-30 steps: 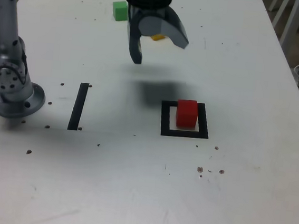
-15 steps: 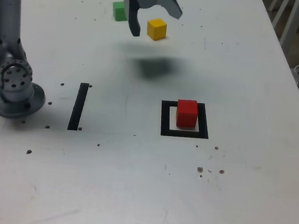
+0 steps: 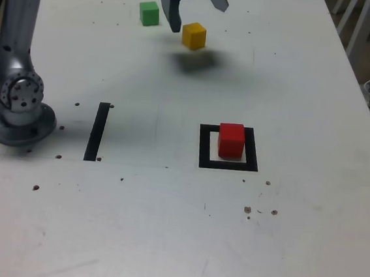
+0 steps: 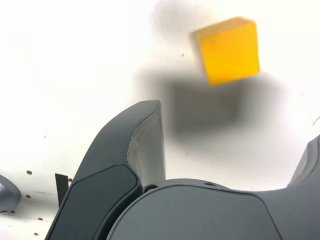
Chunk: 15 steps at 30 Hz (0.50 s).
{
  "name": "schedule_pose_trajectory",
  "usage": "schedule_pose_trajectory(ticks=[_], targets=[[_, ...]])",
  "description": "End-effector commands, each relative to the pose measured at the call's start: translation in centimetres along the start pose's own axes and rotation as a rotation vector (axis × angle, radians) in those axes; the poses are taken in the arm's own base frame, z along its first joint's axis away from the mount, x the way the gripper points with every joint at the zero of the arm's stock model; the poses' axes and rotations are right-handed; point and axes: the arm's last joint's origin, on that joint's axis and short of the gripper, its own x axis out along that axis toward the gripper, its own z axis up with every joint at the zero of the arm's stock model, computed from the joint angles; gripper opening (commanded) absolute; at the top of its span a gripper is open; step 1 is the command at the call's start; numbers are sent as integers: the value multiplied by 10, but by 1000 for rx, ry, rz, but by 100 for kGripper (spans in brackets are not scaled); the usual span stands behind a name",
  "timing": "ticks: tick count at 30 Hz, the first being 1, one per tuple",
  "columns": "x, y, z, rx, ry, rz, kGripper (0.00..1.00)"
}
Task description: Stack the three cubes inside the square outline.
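the near part of the white counter [image 3: 175,242] carries only small dark specks. further in, toward the exterior view's right, the square outline [image 3: 227,167] lies flat, and the red cube [image 3: 231,140] sits upright inside it on the white centre, toward the frame's near edge. level with it, toward the exterior view's left, a narrow black bar [image 3: 97,131] is marked on the counter, and just beyond that the grey arm base [image 3: 17,106] stands at the counter's left edge.

well beyond the outline, the yellow cube [image 3: 194,35] rests on the counter with a blurred shadow just in front of it. the hand [image 3: 197,2] hangs over the far part of the counter, above and just in front of the yellow cube, its jaws spread wide and holding nothing; one finger [image 3: 175,13] points down just to the exterior view's left of the cube without touching it. the wrist view confirms this: the yellow cube [image 4: 228,50] lies apart from the dark fingers [image 4: 125,165], in the open space ahead of them.

the green cube [image 3: 148,13] sits furthest back, on the counter to the exterior view's left of the hand, apart from the yellow cube.
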Motion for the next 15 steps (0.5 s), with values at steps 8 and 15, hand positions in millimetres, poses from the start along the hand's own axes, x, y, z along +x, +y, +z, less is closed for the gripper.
schedule_pose_trajectory(ticks=[8, 15], targets=[[18, 18, 8, -14, 40, -42, 99], [30, 24, 15, -6, 50, -82, 99]])
